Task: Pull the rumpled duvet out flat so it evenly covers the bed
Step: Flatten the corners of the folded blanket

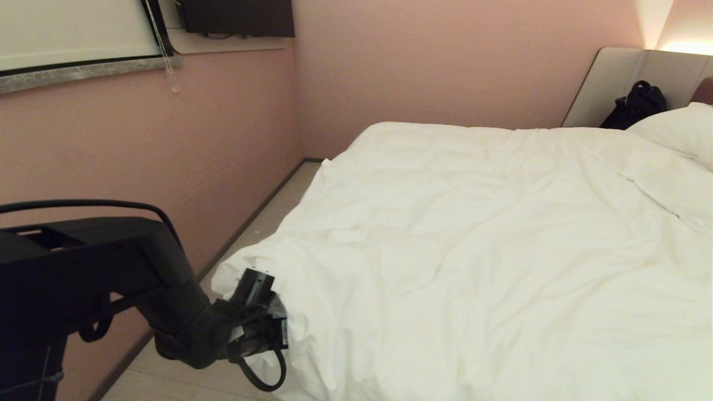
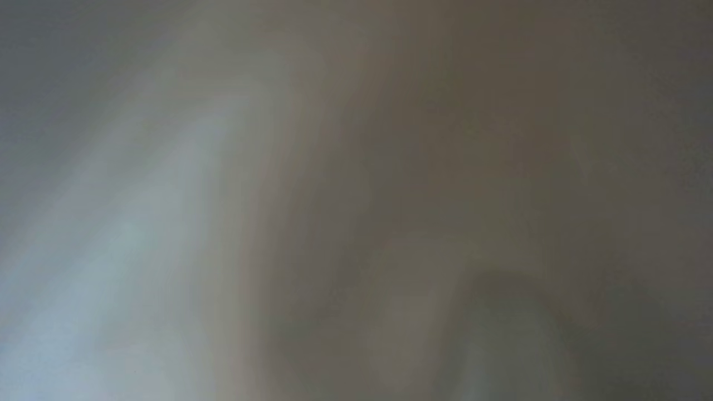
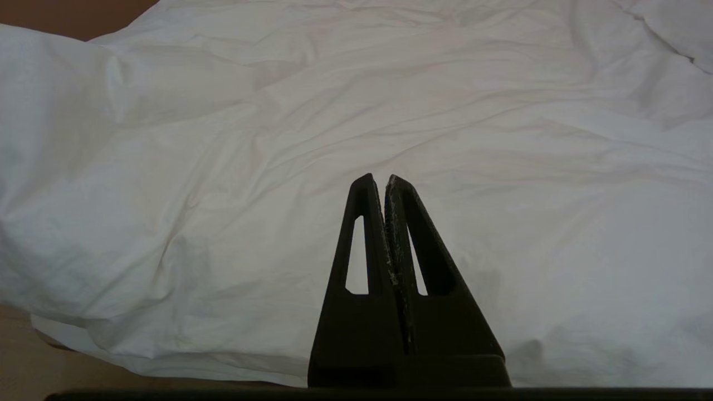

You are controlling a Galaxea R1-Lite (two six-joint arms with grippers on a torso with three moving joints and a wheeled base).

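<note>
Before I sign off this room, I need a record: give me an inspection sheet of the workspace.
Surface: bed fully covered, only headboard showing.
Job's things: duvet spread out, wrinkled, near corner bunched and hanging over the edge.
Clutter: black bag against the headboard; pillow at the head.
Grippers: left gripper buried in the duvet's near corner; right gripper clear of the duvet, jaws shut, empty.
Cables: black cable looping under the left wrist.
Surroundings: pink wall, floor strip beside the bed.

I see the white duvet (image 1: 473, 239) spread wrinkled over the bed (image 1: 618, 83), filling the frame's centre and right, its lower-left corner bunched and drooping.
</note>
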